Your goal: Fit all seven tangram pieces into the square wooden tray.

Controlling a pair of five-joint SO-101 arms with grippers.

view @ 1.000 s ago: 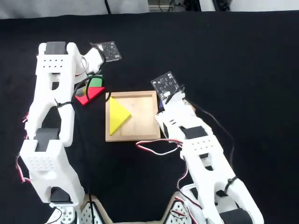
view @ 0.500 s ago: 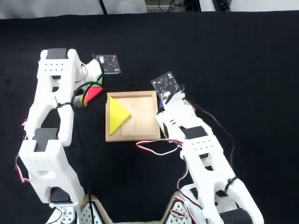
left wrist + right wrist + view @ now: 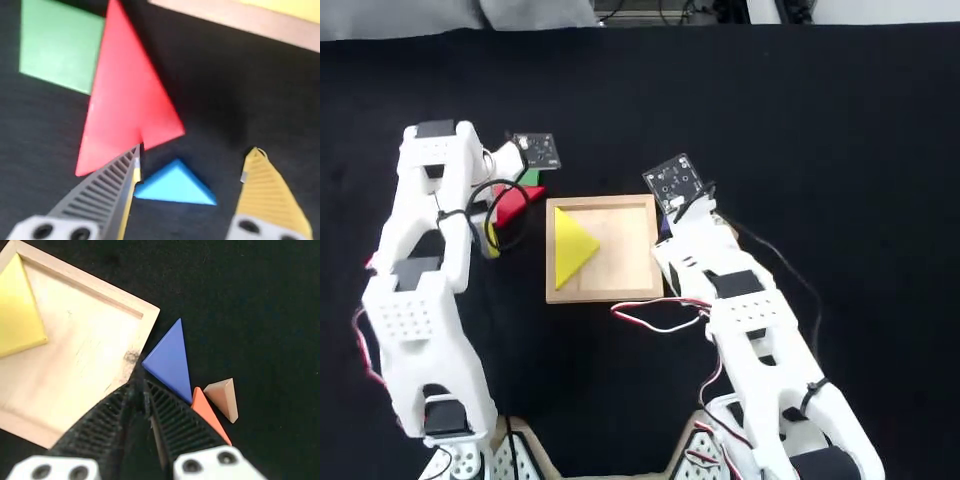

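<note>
High view: tray [image 3: 610,290] holds one piece, the yellow triangle [image 3: 570,245], flat against the rim on the side nearest the red triangle [image 3: 517,198]. Red triangle and green square [image 3: 529,177] lie on the table just outside that rim. By my count 1 of 7 in, 6 left.

Left wrist: left gripper [image 3: 196,157] open, jaws either side of a light blue triangle [image 3: 175,185], no pinch yet. Probably the next pick.

Right wrist: right gripper [image 3: 143,390] closed on nothing, tip at the tray's outer rim. Dark blue triangle [image 3: 170,362], orange piece [image 3: 210,417] and tan triangle [image 3: 223,397] sit clustered just beside it, outside the tray.
</note>
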